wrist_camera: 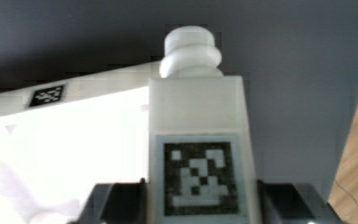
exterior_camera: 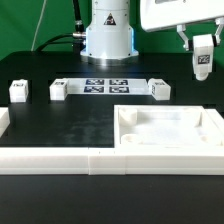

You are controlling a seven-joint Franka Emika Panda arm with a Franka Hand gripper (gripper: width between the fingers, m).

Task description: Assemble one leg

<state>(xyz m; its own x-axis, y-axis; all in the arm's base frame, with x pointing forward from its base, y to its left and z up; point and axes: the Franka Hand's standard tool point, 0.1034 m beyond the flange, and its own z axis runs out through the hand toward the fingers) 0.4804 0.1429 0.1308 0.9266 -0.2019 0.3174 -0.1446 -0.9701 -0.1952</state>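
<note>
Exterior view first: you had the leg [exterior_camera: 203, 66] up in the air at the exterior view's right, well clear of the black table [exterior_camera: 80, 125]. Its long axis stood upright, near vertical, with one end up between the fingers and the other end hanging free toward the table. It read as a short white block with its black-and-white tag [exterior_camera: 203, 62] facing the camera. The gripper [exterior_camera: 203, 44] was closed down to the leg's width, clamping its upper part from both sides. It held nothing else. Below and toward the camera lay the white tray [exterior_camera: 170, 128], apart from the leg. On the table behind it sat the marker board [exterior_camera: 107, 86], with three loose white blocks [exterior_camera: 58, 89] in the same row, two toward the exterior view's left and one just beside the board on the right.

Over to the wrist view: the leg [wrist_camera: 197, 120] filled the middle of the frame, its long axis running straight away from the gripper [wrist_camera: 197, 205]. The far end was a narrower rounded knob [wrist_camera: 190, 50] pointing away from the fingers. The flat face toward the lens carried the tag [wrist_camera: 197, 178], blurred but plainly a dark square pattern. The dark fingers [wrist_camera: 114, 203] sat tight against the leg's two sides, narrowed to its width. Beyond the leg you could see the tray [wrist_camera: 51, 150], out of focus.
</note>
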